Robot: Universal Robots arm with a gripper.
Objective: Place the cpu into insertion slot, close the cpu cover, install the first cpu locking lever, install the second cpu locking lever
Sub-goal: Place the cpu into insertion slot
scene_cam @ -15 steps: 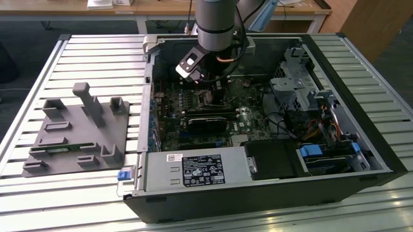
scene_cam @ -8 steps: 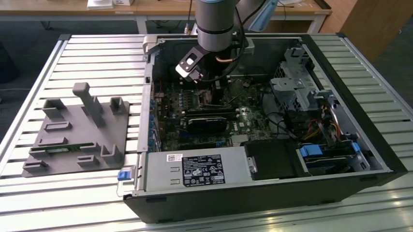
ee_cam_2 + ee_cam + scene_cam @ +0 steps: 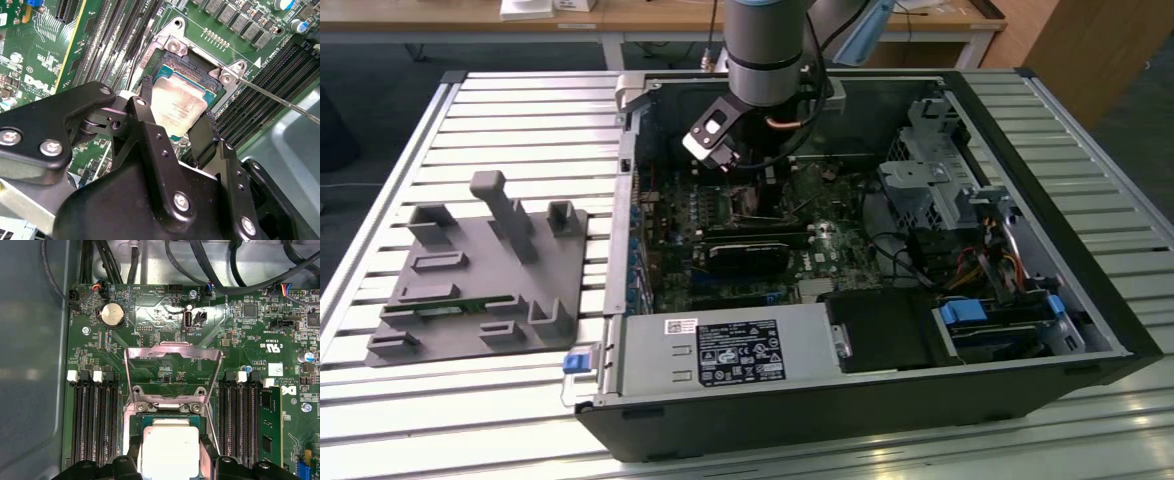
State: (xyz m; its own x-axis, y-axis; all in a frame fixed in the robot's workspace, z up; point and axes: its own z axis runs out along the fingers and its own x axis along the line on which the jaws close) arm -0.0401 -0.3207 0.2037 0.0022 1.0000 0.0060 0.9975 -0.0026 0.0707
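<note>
Inside the case [image 3: 854, 425], the cpu [image 3: 171, 452] tight in the gripper [image 3: 176, 104] (cpu cover [image 3: 172, 351] raised)

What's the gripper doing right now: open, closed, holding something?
Gripper: closed on the cpu, holding it at the slot.

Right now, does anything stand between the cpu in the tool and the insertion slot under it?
Nothing visible does. The cpu cover stands raised, swung off the insertion slot, and the tool holds the cpu right at the open slot with no cable or part across it.
</note>
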